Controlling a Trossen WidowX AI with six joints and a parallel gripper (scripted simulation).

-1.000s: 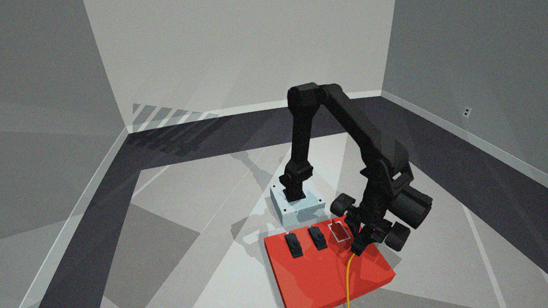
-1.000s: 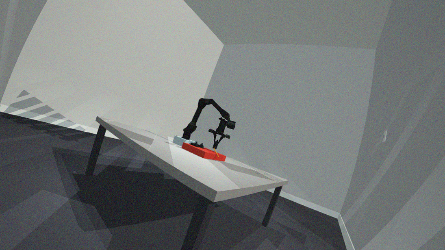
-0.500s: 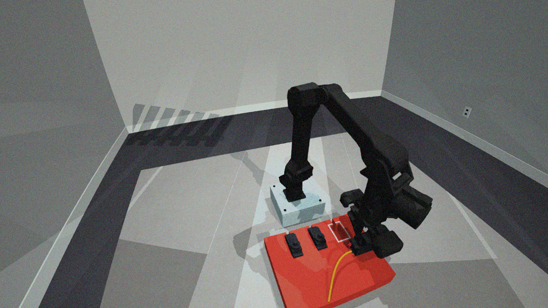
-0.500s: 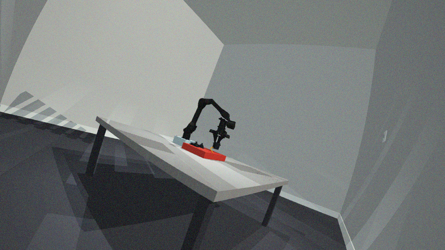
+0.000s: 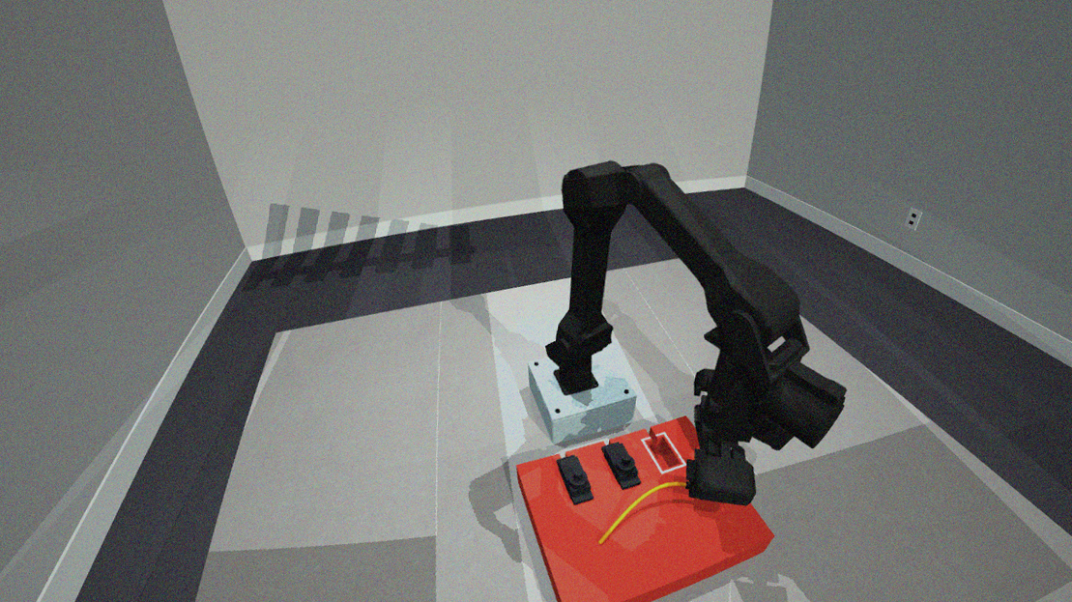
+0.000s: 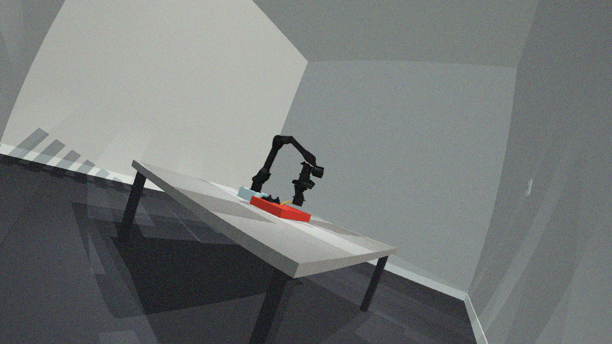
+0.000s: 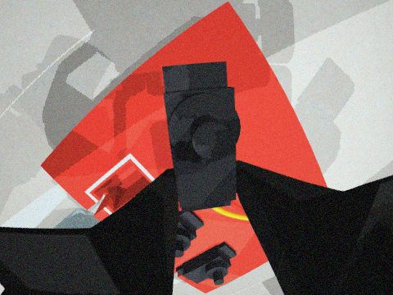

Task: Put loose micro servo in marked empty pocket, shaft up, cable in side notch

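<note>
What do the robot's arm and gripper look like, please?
The arm is matte black, with slab-like links, bulky rounded joints and a thick cylindrical housing near the wrist. The gripper is black too, with two broad, angular fingers tapering toward the tips. No markings or sleeve are visible on either.

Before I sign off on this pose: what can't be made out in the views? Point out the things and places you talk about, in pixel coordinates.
- Held servo (image 7: 202,147): its underside, turned away from the wrist view.
- Marked pocket (image 7: 123,186): partly behind the jaws in the wrist view.
- Cable (image 5: 634,506) (image 7: 231,214): its servo end, behind the gripper (image 7: 203,173) in the top view.
</note>
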